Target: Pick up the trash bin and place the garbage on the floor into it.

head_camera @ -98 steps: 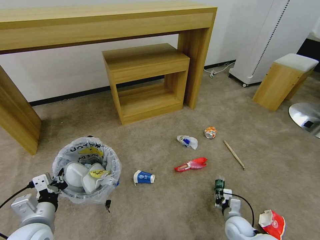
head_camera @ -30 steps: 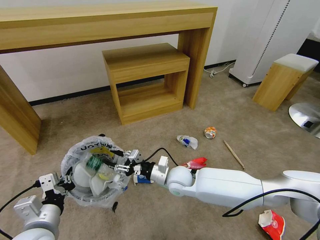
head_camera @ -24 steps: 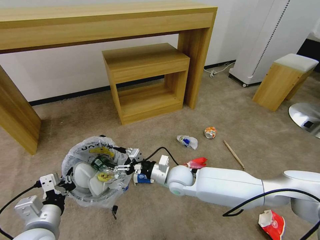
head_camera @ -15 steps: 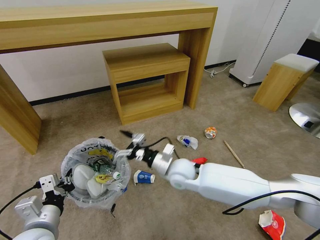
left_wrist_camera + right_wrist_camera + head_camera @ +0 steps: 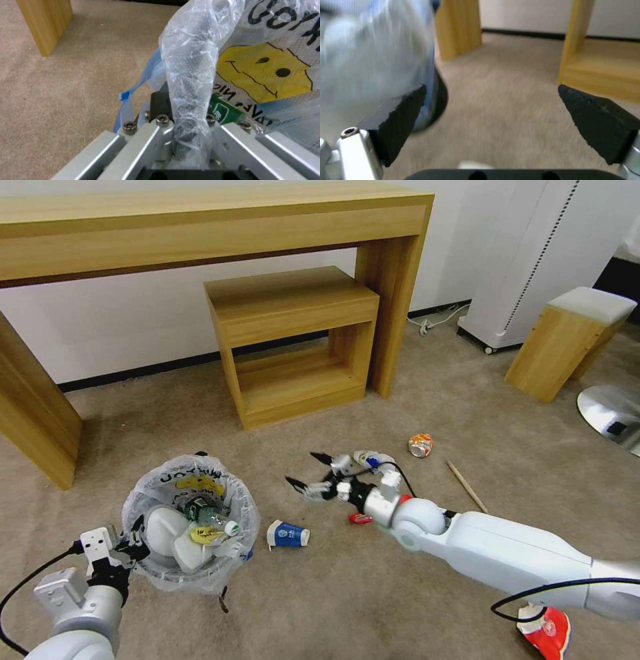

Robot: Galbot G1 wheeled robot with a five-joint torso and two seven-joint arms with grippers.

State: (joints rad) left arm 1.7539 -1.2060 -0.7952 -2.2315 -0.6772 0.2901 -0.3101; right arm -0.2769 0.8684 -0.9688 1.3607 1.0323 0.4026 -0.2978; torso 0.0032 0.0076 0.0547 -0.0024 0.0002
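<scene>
L gripper (image 5: 127,543) is clamped on the near rim of the trash bin (image 5: 190,527); in the left wrist view its jaws pinch the rim through a fold of the clear bag (image 5: 191,75), with the yellow smiley print just beside. The bin sits upright on the floor (image 5: 373,607), near the left leg of the long wooden desk (image 5: 200,227). Inside it: two white slippers (image 5: 167,533), a small bottle (image 5: 210,513) w/ white cap lying across them, and a yellow scrap.

R gripper (image 5: 313,473) hangs above the carpet w/ jaws spread wide and nothing between them, btw the bin and the litter further right. In the right wrist view both black pads (image 5: 403,120) stand well apart, bare carpet btw them, the bin's blurred side next to one pad. R arm reaches in from the lower right corner of the head view.

On the floor just right of the bin lies the blue-white paper cup (image 5: 288,534), on its side. A red wrapper (image 5: 360,518) peeks out under the R wrist. Beyond the gripper: a crumpled white-blue wrapper (image 5: 373,457), then the crushed orange can (image 5: 420,445), and the wooden stick (image 5: 467,487) lying at a slant. Another red wrapper (image 5: 547,630) sits near the lower right edge, partly behind the R arm cable. Small wooden shelf unit (image 5: 293,340) stands under the desk, against the wall.
</scene>
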